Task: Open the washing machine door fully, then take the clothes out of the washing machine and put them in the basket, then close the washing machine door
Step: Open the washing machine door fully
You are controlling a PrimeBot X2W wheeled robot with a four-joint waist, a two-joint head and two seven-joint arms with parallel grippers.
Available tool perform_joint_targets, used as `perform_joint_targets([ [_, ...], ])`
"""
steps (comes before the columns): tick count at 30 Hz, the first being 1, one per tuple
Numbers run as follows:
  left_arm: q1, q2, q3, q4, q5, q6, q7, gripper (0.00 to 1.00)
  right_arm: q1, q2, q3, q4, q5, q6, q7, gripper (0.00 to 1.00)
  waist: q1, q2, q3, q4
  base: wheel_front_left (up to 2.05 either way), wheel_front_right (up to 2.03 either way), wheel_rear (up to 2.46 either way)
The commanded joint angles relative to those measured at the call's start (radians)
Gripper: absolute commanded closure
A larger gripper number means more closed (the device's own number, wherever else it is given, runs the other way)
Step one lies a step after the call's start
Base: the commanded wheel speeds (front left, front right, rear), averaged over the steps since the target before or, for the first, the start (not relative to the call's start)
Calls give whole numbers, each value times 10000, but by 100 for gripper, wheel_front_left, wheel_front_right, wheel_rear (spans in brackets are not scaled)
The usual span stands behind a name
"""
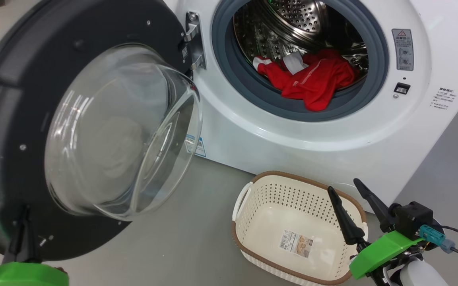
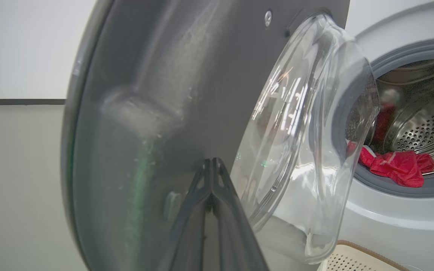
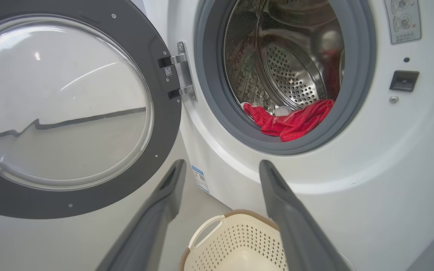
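The clothes (image 1: 312, 79) are soft, light & floppy, piled at the front of the washing machine (image 1: 253, 131). I'd pinch the top red fold. The basket (image 1: 268, 198) is on the floor below w/ just a sticker inside. My right pincer (image 1: 343, 186) is wide apart over it. My left pincer (image 2: 212, 162) is squeezed together by the open door (image 1: 10, 119).

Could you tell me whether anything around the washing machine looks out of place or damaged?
Nothing looks damaged or spilled. The clothes merely droop over the grey gasket of the washing machine, and the basket stands upright, holding no clothes.
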Motion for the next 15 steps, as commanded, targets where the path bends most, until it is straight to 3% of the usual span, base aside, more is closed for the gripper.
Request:
perform_joint_targets([
  [1, -612, 493, 624, 85, -94, 59, -146, 100, -307, -96, 246, -224, -155, 16, -120, 0, -1, -1, 58, -37, 0, 0, 0],
  [15, -2126, 1233, 1263, 2489, -288, -231, -831, 100, -521, -287, 275, -256, -206, 16, -120, 0, -1, -1, 510, -335, 0, 0, 0],
])
